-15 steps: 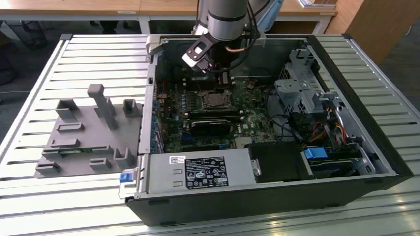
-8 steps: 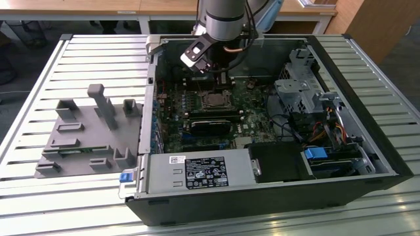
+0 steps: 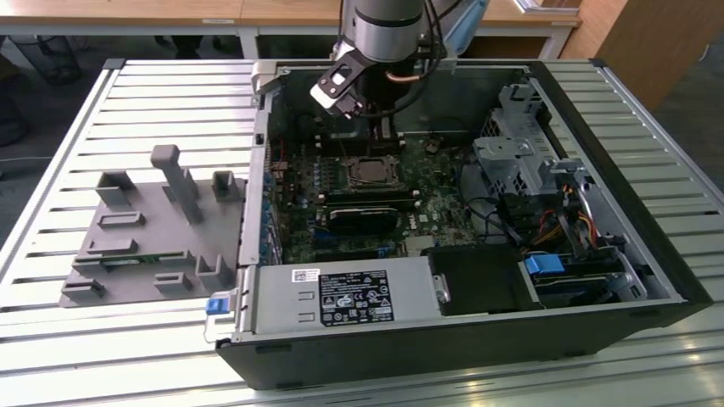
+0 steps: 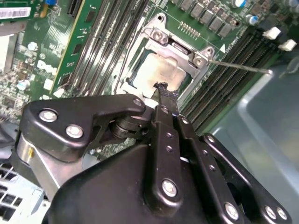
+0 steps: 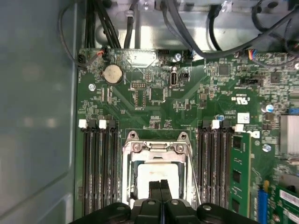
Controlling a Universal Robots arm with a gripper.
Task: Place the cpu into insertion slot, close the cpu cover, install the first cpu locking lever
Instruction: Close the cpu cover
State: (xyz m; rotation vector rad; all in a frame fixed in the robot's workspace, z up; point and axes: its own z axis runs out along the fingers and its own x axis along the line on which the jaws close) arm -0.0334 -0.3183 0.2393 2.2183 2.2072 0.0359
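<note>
Straight above the insertion slot (image 3: 370,172) it's open air, apart from the gripper (image 5: 161,184) hanging right over it with its fingers pressed together. The black memory slots (image 5: 100,163) on either side of the slot lie low, but a green memory stick (image 5: 238,172) stands upright past one bank. A thin lever (image 4: 238,68) pokes out sideways from the slot. Cables (image 5: 187,23) crowd the board edge beyond the slot, and the case wall (image 5: 37,116) runs close along the other memory bank. Outside the case, well off from the slot, a grey fixture (image 3: 147,246) takes up part of the desk (image 3: 91,356).

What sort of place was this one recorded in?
Probably a lab or workshop test bench: an open desktop computer case sits on a slatted metal table, a grey moulded fixture beside it, wooden desks behind.
</note>
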